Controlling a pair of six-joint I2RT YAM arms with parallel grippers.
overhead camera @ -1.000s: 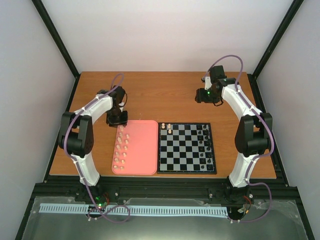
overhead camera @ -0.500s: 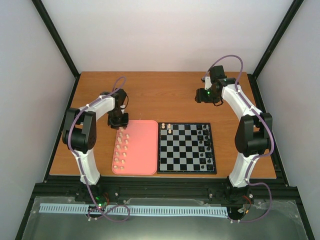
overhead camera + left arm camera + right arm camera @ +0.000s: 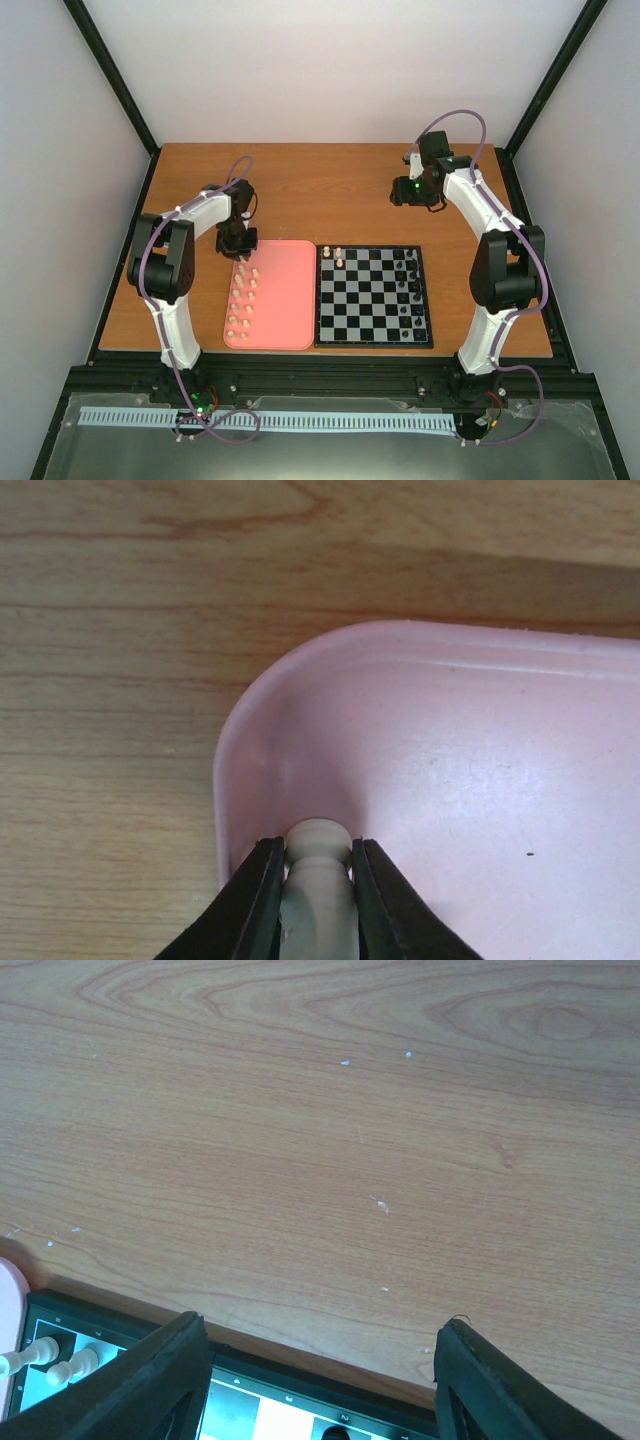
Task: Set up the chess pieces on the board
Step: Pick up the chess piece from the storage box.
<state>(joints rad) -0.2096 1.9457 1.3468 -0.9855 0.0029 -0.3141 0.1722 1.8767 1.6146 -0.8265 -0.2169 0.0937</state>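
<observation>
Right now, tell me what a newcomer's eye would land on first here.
The salmon-pink tray beside the chessboard stands out, with cream pieces lined along its left side. At its far-left corner the left gripper pinches one cream piece.

**Board** [image 3: 361, 311]: square, black-and-white chequered with a thin black border. It lies flat, just beside the pink tray [image 3: 290, 300] at the tray's 3 o'clock.

**Chess pieces** [image 3: 241, 297]: tiny, cream-white turned figures.
- Most stand upright in two short columns along the tray's 9 o'clock edge.
- One stands upright in the tray's 11 o'clock corner, close to the rim, pinched on both sides by the left gripper [image 3: 318, 852].
- Three stand close together on the board at its 11 o'clock corner.
</observation>
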